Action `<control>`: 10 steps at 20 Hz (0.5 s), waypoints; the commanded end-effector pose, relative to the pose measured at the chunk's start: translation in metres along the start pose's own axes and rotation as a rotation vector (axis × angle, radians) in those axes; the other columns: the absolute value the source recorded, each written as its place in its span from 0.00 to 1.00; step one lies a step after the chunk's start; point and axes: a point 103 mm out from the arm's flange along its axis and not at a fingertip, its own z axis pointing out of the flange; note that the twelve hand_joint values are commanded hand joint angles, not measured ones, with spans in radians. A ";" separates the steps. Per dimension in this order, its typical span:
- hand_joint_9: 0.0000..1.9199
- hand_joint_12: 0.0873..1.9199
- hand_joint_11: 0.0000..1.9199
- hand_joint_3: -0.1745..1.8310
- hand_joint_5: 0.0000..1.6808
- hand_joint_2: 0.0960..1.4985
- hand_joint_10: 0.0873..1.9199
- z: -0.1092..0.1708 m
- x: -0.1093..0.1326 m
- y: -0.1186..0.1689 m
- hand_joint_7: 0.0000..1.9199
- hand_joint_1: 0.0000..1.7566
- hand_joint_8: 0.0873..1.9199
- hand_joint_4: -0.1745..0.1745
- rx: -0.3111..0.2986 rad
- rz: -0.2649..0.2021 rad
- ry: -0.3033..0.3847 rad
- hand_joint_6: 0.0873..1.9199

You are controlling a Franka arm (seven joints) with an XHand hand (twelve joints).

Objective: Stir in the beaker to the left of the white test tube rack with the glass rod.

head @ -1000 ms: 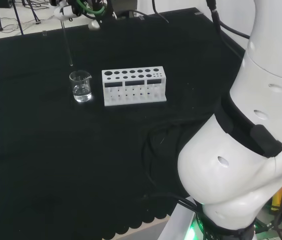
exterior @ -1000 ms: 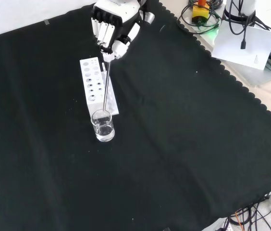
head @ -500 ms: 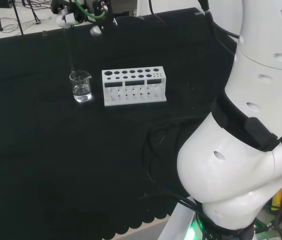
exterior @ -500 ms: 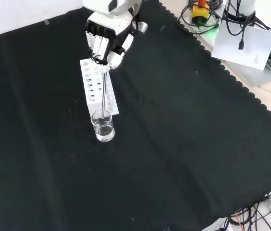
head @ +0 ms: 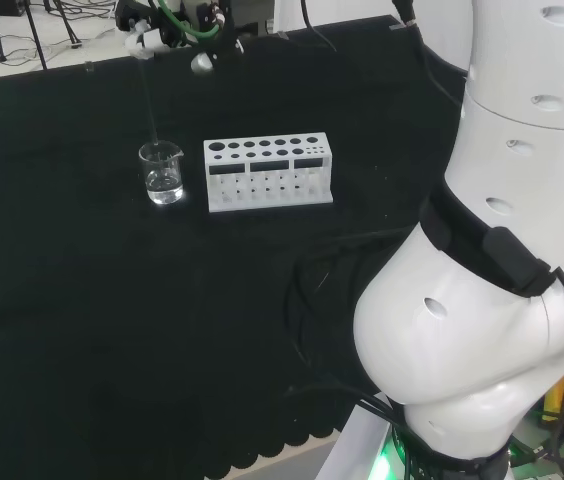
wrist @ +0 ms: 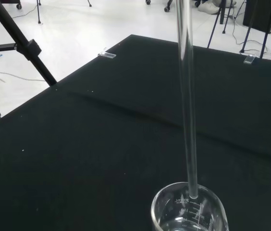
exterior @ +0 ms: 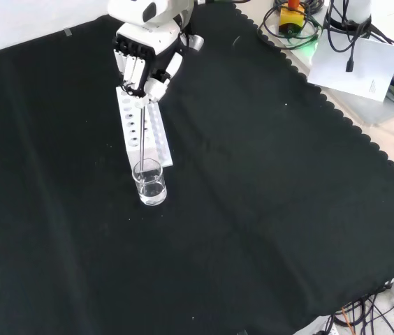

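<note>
Your black and white hand [exterior: 143,61] has dropped lower and drifted across the white test tube rack [head: 268,171], fingers pinched round the top of the thin clear glass rod [wrist: 187,110]. That brings the rod's tip to the mouth of the small clear glass beaker [exterior: 149,183] holding clear liquid. The beaker stands on the bench at the rack's left end in the head view, below the hand. Lower further before you stir.
</note>
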 end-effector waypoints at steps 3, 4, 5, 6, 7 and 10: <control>0.83 0.35 0.84 0.08 0.62 0.73 0.51 0.010 0.007 0.003 0.52 0.73 0.67 0.00 0.022 -0.008 0.000 0.28; 0.83 0.35 0.84 0.08 0.62 0.73 0.51 0.014 0.008 0.003 0.52 0.73 0.67 0.00 0.020 -0.010 -0.002 0.28; 0.83 0.36 0.84 0.08 0.62 0.73 0.51 0.018 0.008 0.002 0.52 0.73 0.67 0.00 0.021 -0.011 0.001 0.28; 0.83 0.36 0.84 0.08 0.62 0.73 0.51 0.023 0.008 0.001 0.52 0.73 0.67 0.00 0.024 -0.012 0.002 0.28; 0.83 0.36 0.84 0.08 0.62 0.73 0.51 0.027 0.008 0.001 0.52 0.73 0.67 0.00 0.028 -0.014 0.008 0.28; 0.83 0.36 0.84 0.08 0.62 0.73 0.51 0.044 0.004 0.001 0.52 0.73 0.67 0.00 0.049 -0.015 0.016 0.28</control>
